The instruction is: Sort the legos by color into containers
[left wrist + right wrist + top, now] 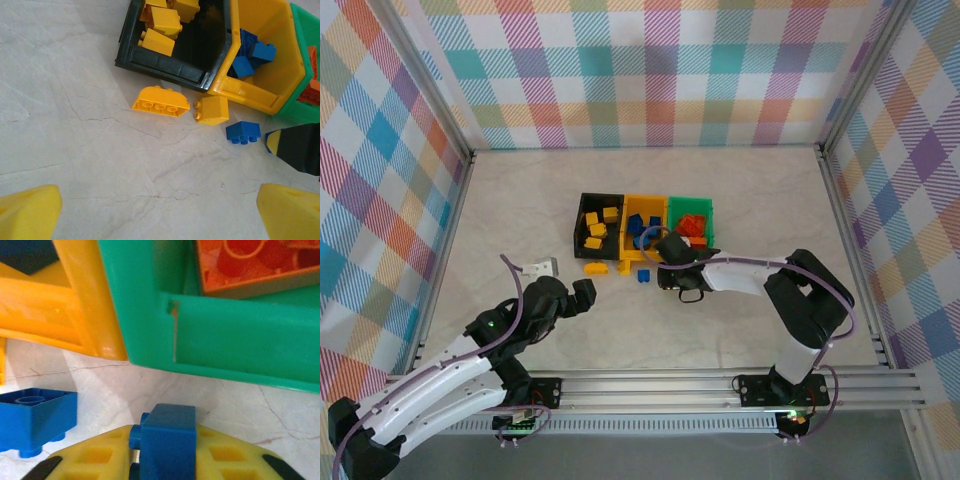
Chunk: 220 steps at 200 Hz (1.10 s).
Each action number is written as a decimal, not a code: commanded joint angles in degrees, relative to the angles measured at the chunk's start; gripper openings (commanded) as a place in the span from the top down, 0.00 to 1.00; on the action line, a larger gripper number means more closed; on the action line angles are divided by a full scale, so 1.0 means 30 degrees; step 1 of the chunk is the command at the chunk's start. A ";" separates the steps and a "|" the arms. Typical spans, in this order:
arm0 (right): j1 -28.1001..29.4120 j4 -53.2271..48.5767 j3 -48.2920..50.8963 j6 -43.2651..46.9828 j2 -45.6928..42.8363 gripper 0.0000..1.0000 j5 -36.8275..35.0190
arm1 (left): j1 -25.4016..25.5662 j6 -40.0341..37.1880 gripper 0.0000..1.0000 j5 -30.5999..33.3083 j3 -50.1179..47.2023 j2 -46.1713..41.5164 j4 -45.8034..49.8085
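Though small, studded blue lego point(169, 437).

Overhead camera looks down; both close wrist cameras share the containers point(645, 197).

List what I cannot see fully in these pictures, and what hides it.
Right wrist view: the bottom edge cuts off the blue brick held by the right gripper.
Same view: the top and right edges cut off most of the green bin's contents.
Left wrist view: the top edge cuts off the black bin.
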State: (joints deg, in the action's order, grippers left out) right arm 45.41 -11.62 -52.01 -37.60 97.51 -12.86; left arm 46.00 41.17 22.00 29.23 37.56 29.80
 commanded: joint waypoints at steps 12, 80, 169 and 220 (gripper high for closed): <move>0.0041 0.0083 0.0984 0.0688 -0.2238 0.76 0.0275 | 0.0138 -0.0267 0.00 -0.0220 0.0392 0.0572 -0.0788; -0.0251 -0.0664 -0.2664 0.3042 -0.2376 0.76 0.2324 | 0.0159 -0.0646 0.00 -0.0955 0.0158 0.1141 -0.2177; -0.1776 -0.0794 -0.9323 0.2562 0.4063 0.58 0.3495 | 0.0136 -0.1063 0.00 -0.2825 0.0069 0.3952 -0.5003; -0.1748 0.1708 -0.5601 0.2058 -0.0818 0.22 0.3086 | 0.0686 -0.2363 0.05 -0.3794 0.1241 0.7080 -0.7034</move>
State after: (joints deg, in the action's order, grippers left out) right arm 40.14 -10.24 -73.95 -30.17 104.60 -2.87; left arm 46.15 37.21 12.64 30.17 54.43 13.78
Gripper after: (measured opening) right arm 0.759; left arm 0.964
